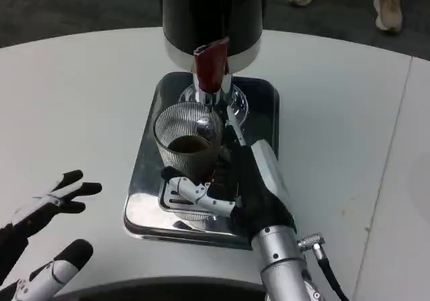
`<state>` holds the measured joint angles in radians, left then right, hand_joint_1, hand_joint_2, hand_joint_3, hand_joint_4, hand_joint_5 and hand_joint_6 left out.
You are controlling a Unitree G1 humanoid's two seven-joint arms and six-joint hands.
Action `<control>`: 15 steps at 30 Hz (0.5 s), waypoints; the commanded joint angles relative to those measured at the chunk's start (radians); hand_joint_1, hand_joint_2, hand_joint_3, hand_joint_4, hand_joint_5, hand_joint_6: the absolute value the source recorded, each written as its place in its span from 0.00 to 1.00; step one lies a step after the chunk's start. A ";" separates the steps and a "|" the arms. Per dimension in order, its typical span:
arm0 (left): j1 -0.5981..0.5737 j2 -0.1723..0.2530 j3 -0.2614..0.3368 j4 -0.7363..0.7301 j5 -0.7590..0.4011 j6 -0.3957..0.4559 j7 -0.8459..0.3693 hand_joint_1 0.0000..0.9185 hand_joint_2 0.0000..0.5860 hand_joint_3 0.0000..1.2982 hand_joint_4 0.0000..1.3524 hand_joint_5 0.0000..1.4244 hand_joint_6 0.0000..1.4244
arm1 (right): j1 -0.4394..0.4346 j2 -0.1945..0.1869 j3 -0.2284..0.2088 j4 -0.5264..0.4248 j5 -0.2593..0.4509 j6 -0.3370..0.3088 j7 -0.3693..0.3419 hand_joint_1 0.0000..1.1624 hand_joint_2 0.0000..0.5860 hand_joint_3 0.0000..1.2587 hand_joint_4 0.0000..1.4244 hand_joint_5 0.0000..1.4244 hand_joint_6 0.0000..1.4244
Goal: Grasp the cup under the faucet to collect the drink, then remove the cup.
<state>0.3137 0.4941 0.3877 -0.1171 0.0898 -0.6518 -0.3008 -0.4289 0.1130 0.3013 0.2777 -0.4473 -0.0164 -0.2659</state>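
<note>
Collecting appears under way: right hand (225,180) is about to grip the ribbed clear glass cup (187,140), partly filled, directly beneath the red-handled faucet (211,66); left hand (50,203) waits open; next, withdraw it level.

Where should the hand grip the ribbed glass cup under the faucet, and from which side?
Grip the ribbed glass cup around its lower side wall, from the robot's side, as the right hand is about to do. The faucet hangs over the rim, blocking a top approach.

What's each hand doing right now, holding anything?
Left hand: open, fingers spread, holding nothing.
Right hand: open, about to close around the ribbed glass cup under the faucet.
</note>
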 commanded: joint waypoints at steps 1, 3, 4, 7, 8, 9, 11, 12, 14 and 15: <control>0.026 0.001 0.001 0.000 0.005 -0.012 0.011 0.00 0.37 0.19 0.02 0.18 0.08 | -0.017 0.022 -0.001 0.063 0.010 0.026 -0.003 0.67 0.32 0.00 0.07 0.07 0.16; 0.031 -0.001 0.002 -0.004 0.003 -0.013 0.013 0.00 0.37 0.20 0.03 0.18 0.08 | -0.032 0.031 -0.007 0.096 0.024 0.019 -0.009 0.69 0.31 0.00 0.10 0.09 0.17; 0.034 -0.002 0.003 -0.007 0.002 -0.012 0.014 0.00 0.37 0.20 0.03 0.18 0.08 | -0.040 0.038 -0.012 0.114 0.034 0.016 -0.013 0.70 0.30 0.00 0.11 0.10 0.18; 0.042 -0.004 0.005 -0.013 -0.003 -0.009 0.018 0.00 0.37 0.20 0.03 0.18 0.08 | -0.061 0.048 -0.018 0.152 0.054 0.003 -0.026 0.73 0.30 0.03 0.17 0.15 0.19; 0.045 -0.004 0.007 -0.015 -0.006 -0.008 0.020 0.00 0.37 0.20 0.03 0.18 0.08 | -0.066 0.048 -0.017 0.161 0.058 -0.003 -0.030 0.74 0.31 0.04 0.18 0.16 0.20; 0.047 -0.004 0.008 -0.015 -0.007 -0.007 0.021 0.00 0.37 0.20 0.03 0.18 0.08 | -0.075 0.050 -0.018 0.172 0.061 -0.006 -0.039 0.75 0.30 0.06 0.20 0.17 0.20; 0.050 -0.004 0.011 -0.018 -0.009 -0.005 0.022 0.00 0.37 0.20 0.03 0.18 0.08 | -0.089 0.057 -0.023 0.193 0.070 -0.010 -0.057 0.77 0.30 0.12 0.24 0.21 0.23; 0.051 -0.004 0.011 -0.019 -0.010 -0.004 0.023 0.00 0.37 0.20 0.03 0.18 0.08 | -0.096 0.060 -0.027 0.204 0.077 -0.011 -0.064 0.77 0.30 0.14 0.26 0.22 0.24; 0.054 -0.006 0.014 -0.022 -0.013 0.000 0.024 0.00 0.37 0.21 0.03 0.18 0.08 | -0.109 0.066 -0.036 0.228 0.093 -0.019 -0.077 0.79 0.30 0.21 0.30 0.26 0.26; 0.055 -0.007 0.015 -0.023 -0.015 0.001 0.025 0.00 0.38 0.21 0.03 0.18 0.08 | -0.120 0.066 -0.038 0.240 0.097 -0.025 -0.085 0.79 0.30 0.24 0.32 0.29 0.28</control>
<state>0.3507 0.4937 0.3921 -0.1288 0.0876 -0.6520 -0.2910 -0.5276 0.1039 0.2793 0.4497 -0.3774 -0.0780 -0.3428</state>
